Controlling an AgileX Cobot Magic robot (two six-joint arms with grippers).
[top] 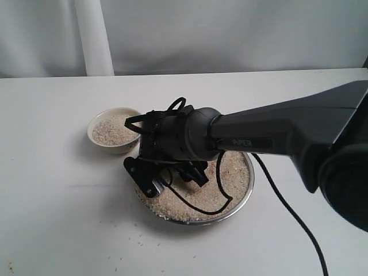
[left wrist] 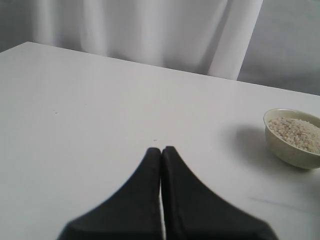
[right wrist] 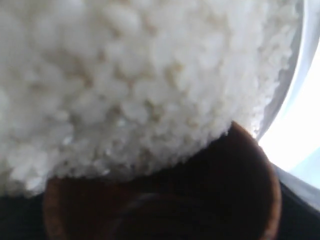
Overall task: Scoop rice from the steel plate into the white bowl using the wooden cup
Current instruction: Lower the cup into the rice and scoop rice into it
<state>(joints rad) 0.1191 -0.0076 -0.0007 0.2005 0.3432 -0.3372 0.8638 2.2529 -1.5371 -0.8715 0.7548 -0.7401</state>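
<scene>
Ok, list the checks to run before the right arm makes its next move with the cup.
1. Grip on the wooden cup by the right gripper: ok, the cup is tilted with its mouth at the rice.
2. Cup loaded: not ok, its visible inside is dark and bare.
3. Supply in the steel plate: ok, plenty.
4. Target, the white bowl: ok, upright beside the plate, though already well filled.
5. Clearance of the left gripper: ok, shut over bare table.
6. Whether the black cable is clear of the rice: cannot tell.
</scene>
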